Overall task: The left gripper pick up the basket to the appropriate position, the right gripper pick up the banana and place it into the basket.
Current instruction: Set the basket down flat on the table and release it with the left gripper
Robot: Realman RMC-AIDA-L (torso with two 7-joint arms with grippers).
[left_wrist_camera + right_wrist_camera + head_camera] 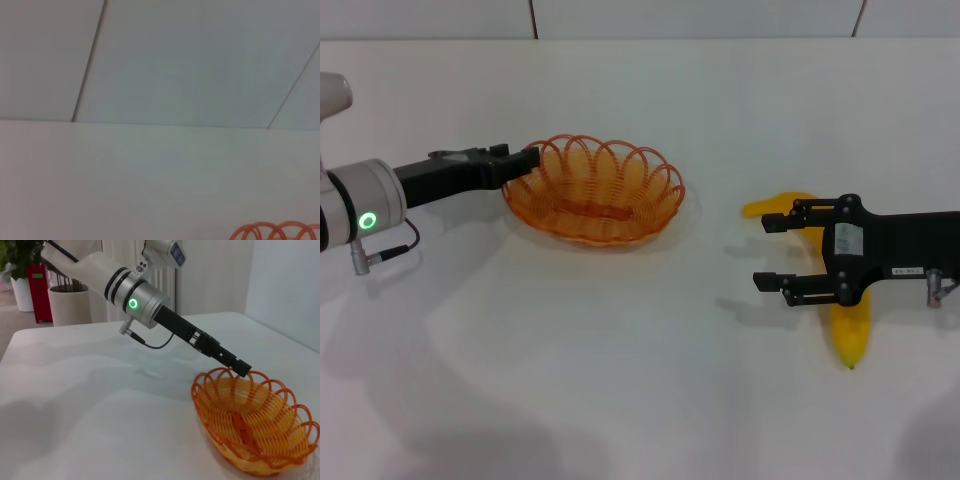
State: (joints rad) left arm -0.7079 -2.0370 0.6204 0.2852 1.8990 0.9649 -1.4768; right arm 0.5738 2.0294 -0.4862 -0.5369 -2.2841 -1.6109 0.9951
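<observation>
Orange basket (pixel 595 190), one; banana (pixel 848 330), seemingly one.

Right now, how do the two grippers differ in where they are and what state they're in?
The left gripper sits at the basket's rim on the robot's left side; the right gripper hovers over the banana, well clear of the basket. The right gripper is open and holds nothing, while the left's grip can't be made out. The right gripper bears a white label; none shows on the left. Both are black claws reaching inward over the white table.
</observation>
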